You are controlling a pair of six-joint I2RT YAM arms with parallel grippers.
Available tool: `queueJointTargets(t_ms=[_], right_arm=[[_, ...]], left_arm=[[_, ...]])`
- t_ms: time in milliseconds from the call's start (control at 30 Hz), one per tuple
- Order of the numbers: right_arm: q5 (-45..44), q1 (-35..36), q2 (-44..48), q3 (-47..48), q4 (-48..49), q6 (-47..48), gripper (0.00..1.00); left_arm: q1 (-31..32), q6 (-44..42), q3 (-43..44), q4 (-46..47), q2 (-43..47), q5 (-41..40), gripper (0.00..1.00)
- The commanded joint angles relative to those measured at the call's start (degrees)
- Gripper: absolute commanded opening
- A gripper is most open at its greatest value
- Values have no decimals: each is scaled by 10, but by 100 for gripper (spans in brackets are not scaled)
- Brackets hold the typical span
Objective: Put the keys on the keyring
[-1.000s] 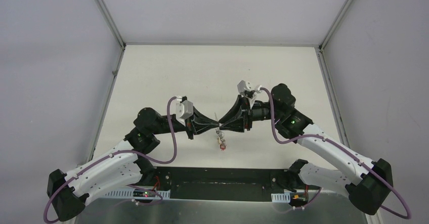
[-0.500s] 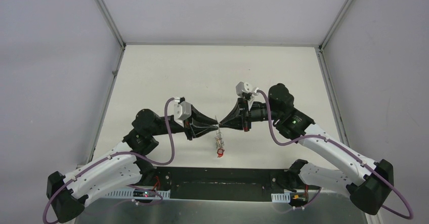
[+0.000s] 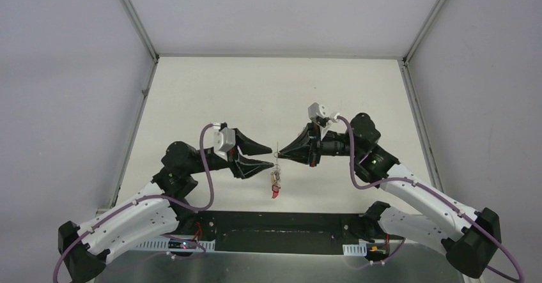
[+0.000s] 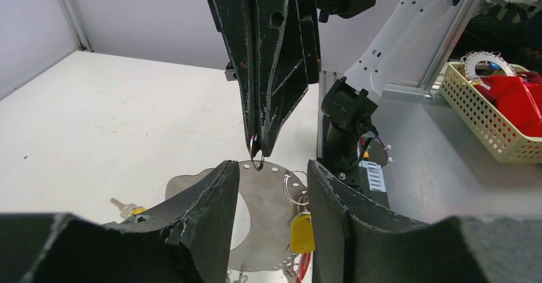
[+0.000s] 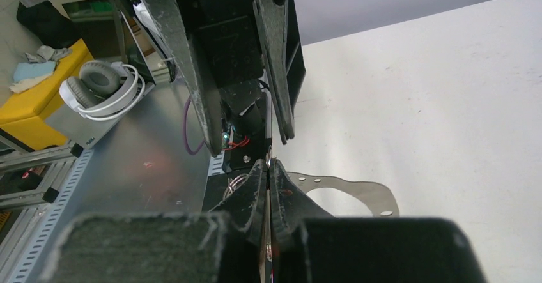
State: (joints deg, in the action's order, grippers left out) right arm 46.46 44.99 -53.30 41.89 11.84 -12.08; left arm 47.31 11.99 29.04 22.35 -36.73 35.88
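The keyring is a thin grey metal loop with small holes along its rim, hanging upright in the air between the two grippers. My right gripper is shut on its top edge, fingertips pointing down in the left wrist view. My left gripper is open, both fingers just left of the keyring and not touching it. Keys dangle from the keyring on small rings, one with a yellow tag and one with a red tag below it. Another key lies on the table.
White enclosure walls stand at the left, right and back of the table. A metal base strip runs along the near edge by the arm mounts. Off the table are a cream basket and headphones.
My left gripper has opened and let go of the keyring. My right gripper has shut on the keyring. The hanging keys have swung a little lower and left.
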Motion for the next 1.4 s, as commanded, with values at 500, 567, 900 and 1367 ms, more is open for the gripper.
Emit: queueJointTargets(t_ms=[500, 567, 900, 1367], right_arm=[[-4, 2, 5, -6, 138, -72, 0], [-5, 2, 6, -7, 138, -71, 0], [-4, 2, 3, -6, 138, -69, 0], [3, 2, 5, -6, 125, -63, 0]], left_arm=[[5, 67, 0, 100, -55, -20, 26], [5, 70, 3, 106, -57, -17, 26], [4, 79, 4, 112, -55, -22, 21], [5, 89, 4, 121, -53, -30, 22]])
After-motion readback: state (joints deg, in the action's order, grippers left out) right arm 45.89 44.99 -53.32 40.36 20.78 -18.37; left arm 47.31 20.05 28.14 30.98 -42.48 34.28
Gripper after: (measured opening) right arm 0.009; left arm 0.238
